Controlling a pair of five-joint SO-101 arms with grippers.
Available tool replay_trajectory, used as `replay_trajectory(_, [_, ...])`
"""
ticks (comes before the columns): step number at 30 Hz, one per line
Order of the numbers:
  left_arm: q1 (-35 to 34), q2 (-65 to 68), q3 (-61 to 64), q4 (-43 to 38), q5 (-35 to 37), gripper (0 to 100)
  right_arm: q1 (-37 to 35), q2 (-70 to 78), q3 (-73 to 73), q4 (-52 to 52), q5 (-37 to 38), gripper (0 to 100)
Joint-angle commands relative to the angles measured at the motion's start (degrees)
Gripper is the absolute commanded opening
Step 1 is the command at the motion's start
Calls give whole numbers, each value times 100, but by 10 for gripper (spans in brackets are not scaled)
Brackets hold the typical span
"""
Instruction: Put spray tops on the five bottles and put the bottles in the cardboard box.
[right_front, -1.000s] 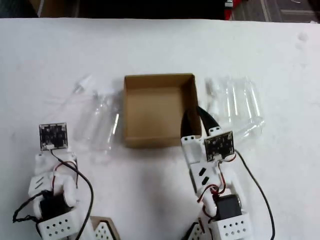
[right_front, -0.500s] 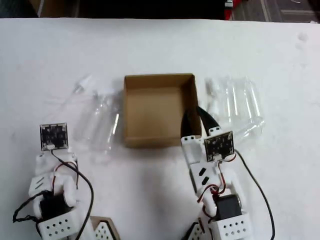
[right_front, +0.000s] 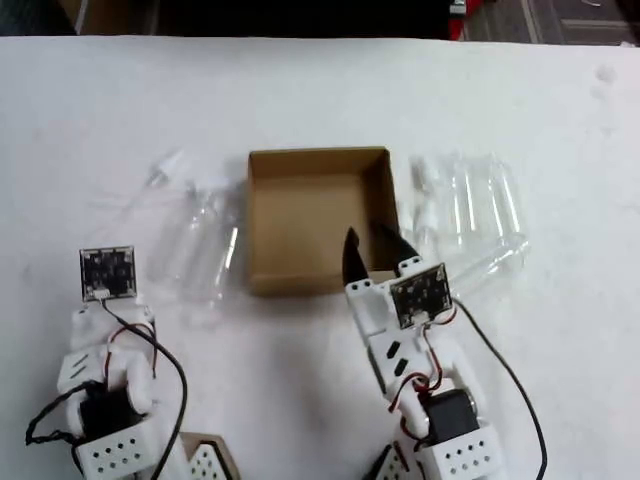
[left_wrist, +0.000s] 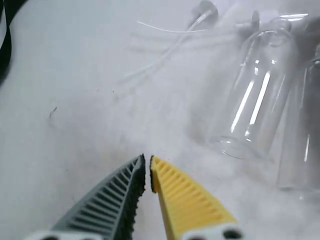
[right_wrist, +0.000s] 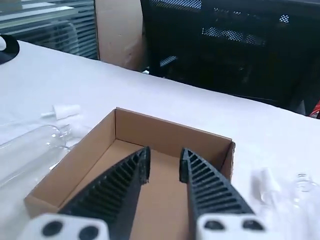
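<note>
Right pincer (right_wrist: 164, 162): I am holding it slightly apart, empty, above the near end of the cardboard box (right_wrist: 170, 134). Left pincer (left_wrist: 148, 167): I am holding it together, low over the table (left_wrist: 75, 75); clear bottles (left_wrist: 255, 100) are lying just beyond it.

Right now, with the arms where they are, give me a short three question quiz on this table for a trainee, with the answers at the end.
1. True or false: a bottle lies inside the cardboard box.
2. Which gripper is open? A, the left gripper; B, the right gripper; C, both.
3. Short answer: on which sides of the cardboard box do the clear bottles lie in the high view?

Key: 1, false: the cardboard box is empty. 2, B: the left gripper is shut. 3, both sides: some lie to its left and some to its right.
</note>
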Motion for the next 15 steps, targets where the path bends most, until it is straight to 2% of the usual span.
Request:
replay_trajectory(1, [22, -66, -255, 26, -62, 28, -215, -4, 44, 13, 26, 88])
replay_trajectory(5, [22, -66, -149, -70, -62, 28, -400, -4, 44, 48, 62, 88])
replay_trajectory(15, [22, -66, -149, -62, -62, 28, 22, -4, 44, 57, 62, 88])
